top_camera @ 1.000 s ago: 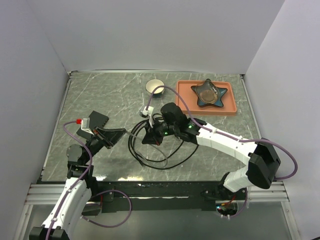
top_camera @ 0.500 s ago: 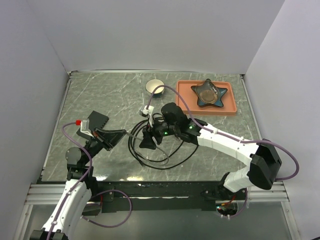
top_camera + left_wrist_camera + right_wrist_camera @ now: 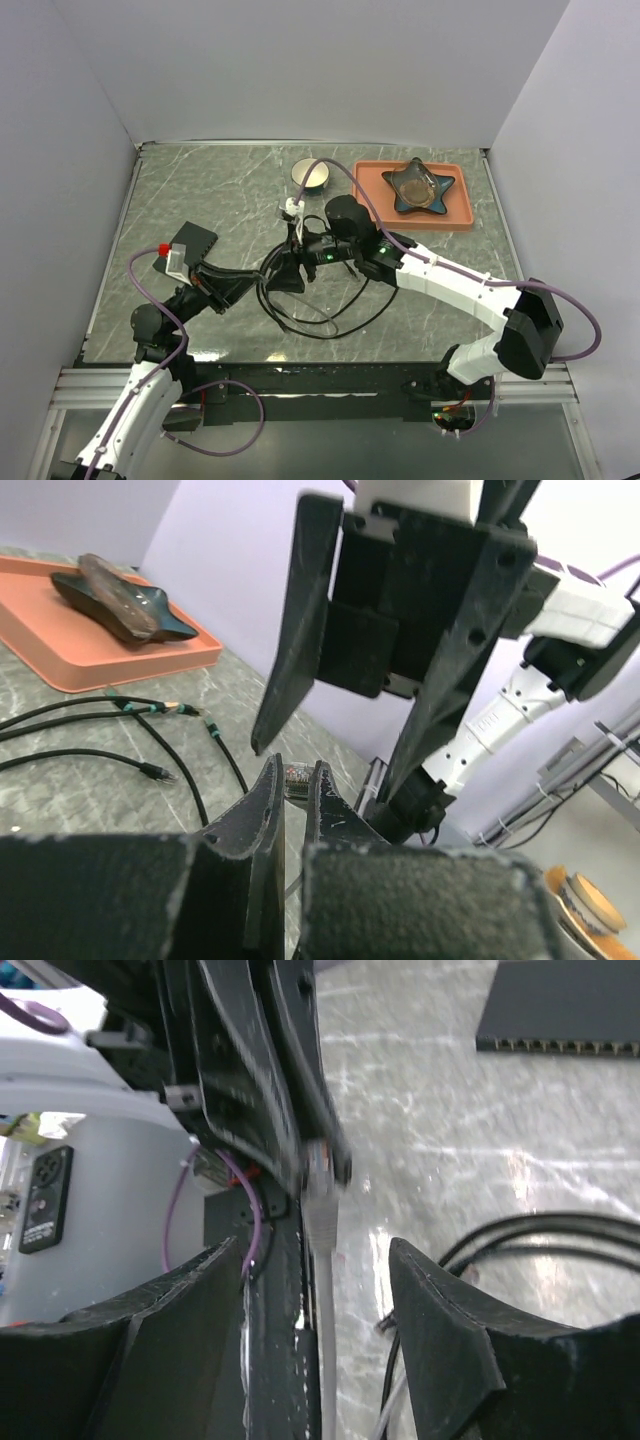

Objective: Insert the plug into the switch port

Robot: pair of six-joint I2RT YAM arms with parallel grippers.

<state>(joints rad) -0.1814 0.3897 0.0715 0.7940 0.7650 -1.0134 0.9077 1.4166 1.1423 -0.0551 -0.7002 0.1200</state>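
The plug (image 3: 293, 778) is a clear connector on a pale grey cable (image 3: 322, 1230). My left gripper (image 3: 295, 770) is shut on it well above the table, and the left gripper (image 3: 252, 280) shows left of centre in the top view. My right gripper (image 3: 315, 1250) stands open around the cable just behind the plug, without touching it. Its black fingers (image 3: 300, 630) loom right in front of the left wrist camera. The switch (image 3: 193, 240) is a flat black box at the left, with its row of ports (image 3: 560, 1005) in the right wrist view.
Loops of black cable (image 3: 310, 312) lie on the marble table (image 3: 440, 260) under the right gripper (image 3: 288, 277). An orange tray (image 3: 462, 215) with a dark star-shaped dish (image 3: 418, 188) sits at the back right, with a small bowl (image 3: 310, 172) beside it.
The right gripper has opened and let go of the cable. The left gripper has shut on the plug, and the left arm has shifted a little towards the centre.
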